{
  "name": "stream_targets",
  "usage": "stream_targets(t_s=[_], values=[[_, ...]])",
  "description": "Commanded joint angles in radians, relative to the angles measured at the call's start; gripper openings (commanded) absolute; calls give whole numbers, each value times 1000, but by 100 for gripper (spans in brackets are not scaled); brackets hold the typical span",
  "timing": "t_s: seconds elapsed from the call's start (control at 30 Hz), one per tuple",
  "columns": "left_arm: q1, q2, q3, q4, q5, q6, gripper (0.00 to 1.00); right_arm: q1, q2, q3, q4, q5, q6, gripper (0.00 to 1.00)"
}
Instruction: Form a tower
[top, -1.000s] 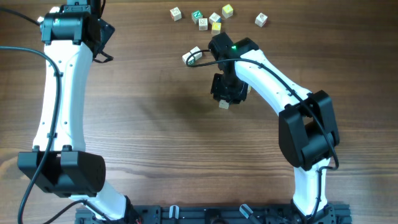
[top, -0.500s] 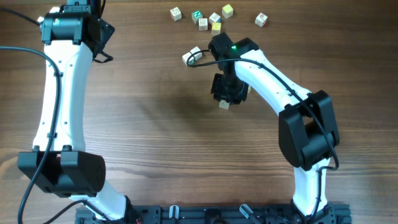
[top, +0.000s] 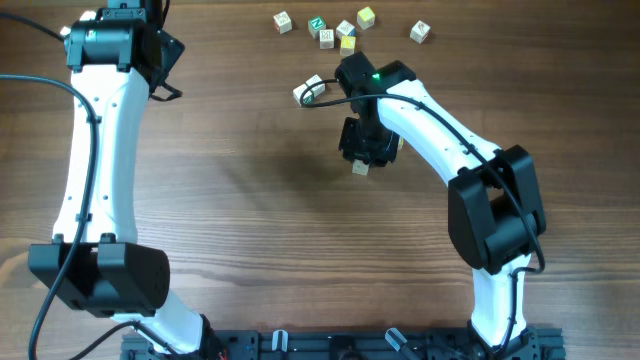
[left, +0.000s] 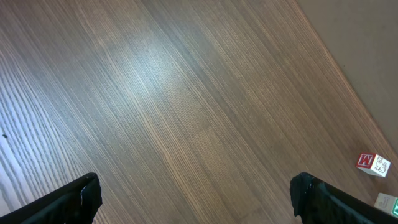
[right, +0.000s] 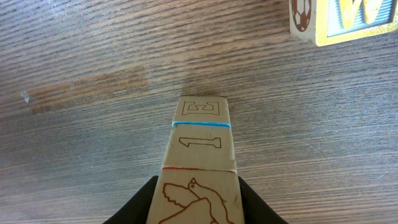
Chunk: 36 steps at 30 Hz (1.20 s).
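The right claw (right: 199, 200) is around the top of the three-cube tower (right: 200, 140). The left claw (left: 196, 196) stands apart. Several loose cubes (top: 345, 30) lie unstacked on the worktop (top: 250, 210).

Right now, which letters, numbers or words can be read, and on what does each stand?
"E": on the tower, lowest visible cube.
"1": on the cube above it.
"M", red: on a loose cube.
Edge cube in the right wrist picture: letter cut off.
Other loose cubes in the overhead view: too small to read.
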Motion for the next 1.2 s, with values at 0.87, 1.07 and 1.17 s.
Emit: stream_targets(t_s=[0.87, 1.07, 1.17], values=[[3, 10, 4, 0, -27, 13, 100, -5, 18, -5, 7, 16, 18, 100], [3, 10, 4, -1, -27, 13, 100, -5, -124, 46, -16, 11, 21, 100], [3, 10, 4, 0, -27, 13, 100, -26, -260, 141, -11, 30, 18, 100]])
